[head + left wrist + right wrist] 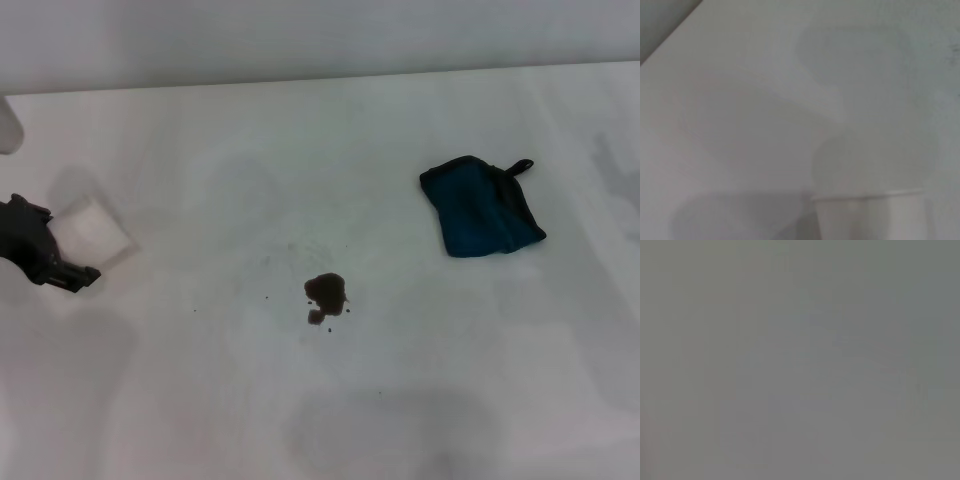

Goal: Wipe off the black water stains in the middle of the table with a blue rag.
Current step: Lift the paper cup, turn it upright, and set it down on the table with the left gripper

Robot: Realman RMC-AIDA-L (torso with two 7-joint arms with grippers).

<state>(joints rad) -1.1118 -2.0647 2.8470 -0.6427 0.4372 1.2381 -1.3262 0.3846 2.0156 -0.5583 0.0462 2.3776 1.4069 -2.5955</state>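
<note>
The black water stains are a small dark blotch with a few specks around it, in the middle of the white table. The blue rag lies crumpled at the right, its black loop pointing to the far right, well apart from the stains. My left gripper is at the far left edge and holds a white paper cup, which also shows in the left wrist view. My right gripper is out of view; the right wrist view shows only plain grey.
The table's far edge meets a pale wall. A white rounded object pokes in at the far left edge. Open table surface lies between the stains and the rag.
</note>
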